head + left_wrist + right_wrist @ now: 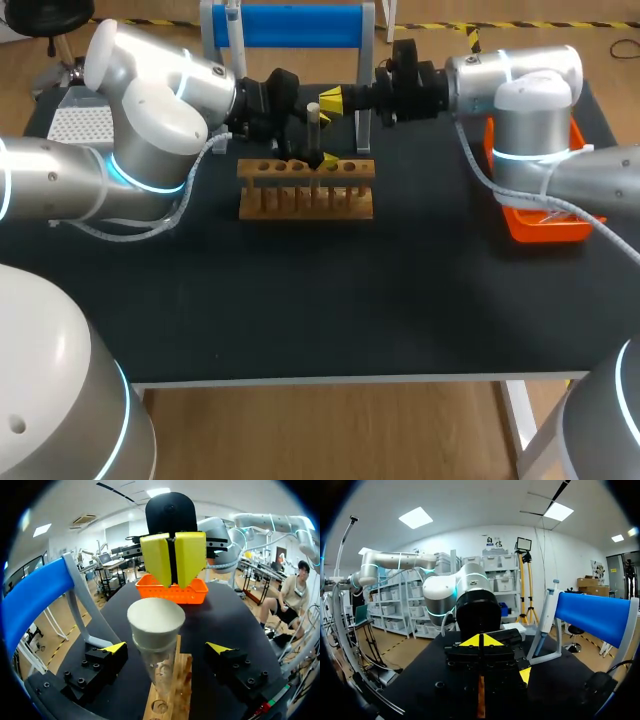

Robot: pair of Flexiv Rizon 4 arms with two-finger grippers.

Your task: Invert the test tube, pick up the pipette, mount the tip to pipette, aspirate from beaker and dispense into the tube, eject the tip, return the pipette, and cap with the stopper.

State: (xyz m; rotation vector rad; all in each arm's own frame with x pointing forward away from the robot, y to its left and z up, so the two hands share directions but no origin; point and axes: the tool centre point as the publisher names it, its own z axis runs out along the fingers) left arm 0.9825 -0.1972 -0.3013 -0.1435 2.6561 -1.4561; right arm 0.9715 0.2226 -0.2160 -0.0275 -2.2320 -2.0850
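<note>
Head view: test tube (313, 128) upright in the rack (305, 200); left wrist view: your left gripper (167, 649), fingers apart, astride the tube and its stopper (155, 620), right gripper (173, 560) pinched together, empty, just beyond; right wrist view: pipette (546, 615) hung on its stand (595, 616); capping seems done, so back both arms away without tipping the tube.

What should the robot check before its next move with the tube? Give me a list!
1. The test tube stands upright in the wooden rack: ok.
2. The white stopper sits on the tube's top: ok.
3. The stopper is pushed fully in: cannot tell.
4. The left gripper is open, with its fingers clear of the tube on both sides: ok.
5. The right gripper is shut and empty, close by the stopper: ok. Whether it touches the stopper: cannot tell.
6. The pipette hangs on the blue stand: ok.
</note>
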